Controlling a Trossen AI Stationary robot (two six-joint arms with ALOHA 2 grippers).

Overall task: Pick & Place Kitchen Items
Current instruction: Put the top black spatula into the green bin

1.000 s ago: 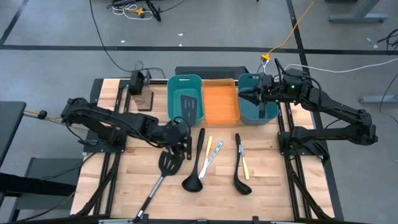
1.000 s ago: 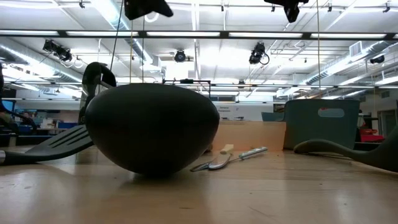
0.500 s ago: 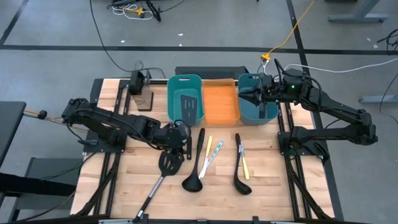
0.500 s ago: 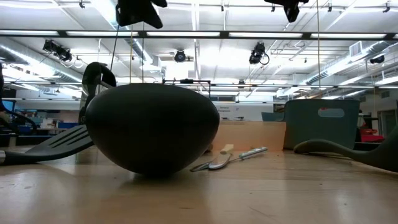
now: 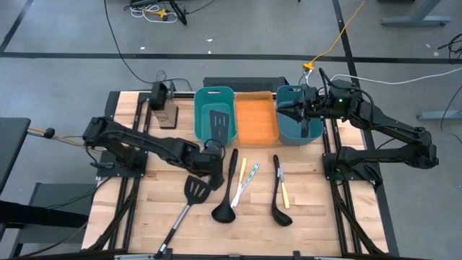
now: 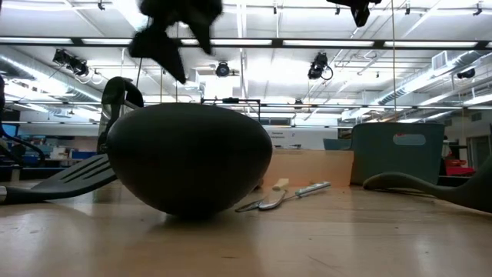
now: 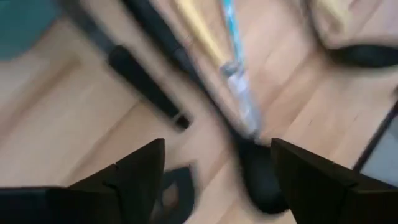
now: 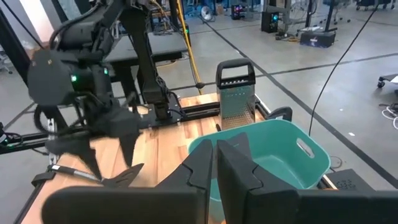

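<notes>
Seen from above, a wooden table [image 5: 144, 180] holds two dark robot arms and a scatter of black kitchen tools. The left gripper [image 5: 214, 162] hangs over the middle of the table, its fingers [image 7: 134, 174] spread wide with nothing between them; the wrist view shows wood and parts of the black tools below in the gap. Just at its 7 o'clock lies a black slotted spatula [image 5: 195, 191], its handle running off toward 7 o'clock. Just at the gripper's 3 o'clock, a black ladle [image 5: 224, 209] lies with its handle pointing to 12 and its bowl at 6. Beside that ladle are thin yellow and teal sticks [image 5: 245, 175]. Further toward 3 o'clock a second black ladle [image 5: 280, 212] lies alongside another yellow stick [image 5: 284, 193].

At the table's 12 o'clock edge three bins stand in a row: a teal bin [image 5: 215, 112] containing another slotted spatula [image 5: 220, 124], an orange bin [image 5: 256, 119], and a darker teal bin [image 5: 299, 128]. The right gripper [image 5: 297, 108] sits above that darker bin, its fingers [image 8: 199, 171] closed to a thin slit; whether they hold anything cannot be told.

In the low view, the first ladle's bowl [image 6: 188, 158] fills the foreground.
</notes>
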